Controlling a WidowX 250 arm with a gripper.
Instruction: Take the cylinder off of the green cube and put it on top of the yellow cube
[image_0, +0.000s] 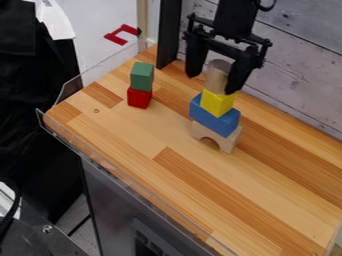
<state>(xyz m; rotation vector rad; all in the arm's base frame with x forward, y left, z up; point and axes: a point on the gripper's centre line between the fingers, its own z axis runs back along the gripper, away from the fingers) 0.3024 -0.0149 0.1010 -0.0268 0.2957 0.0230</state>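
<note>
Counter: striped wood top, plank wall along its upper-right edge, clear low rim along its lower-left edge. Gripper: black, hanging down from the top edge of the view, over the stack near the counter's wall-side edge. Fingers apart, one each side of the cylinder; visible gap on the left finger's side, can't tell on the right whether it touches. Blue block: lies on the arch block, which stands on the counter, opening down. Yellow cube: on the blue block. Cylinder: bare wood colour, upright on top of the yellow cube. Green cube: on the red cube, toward the counter's top corner, well apart from the stack.
</note>
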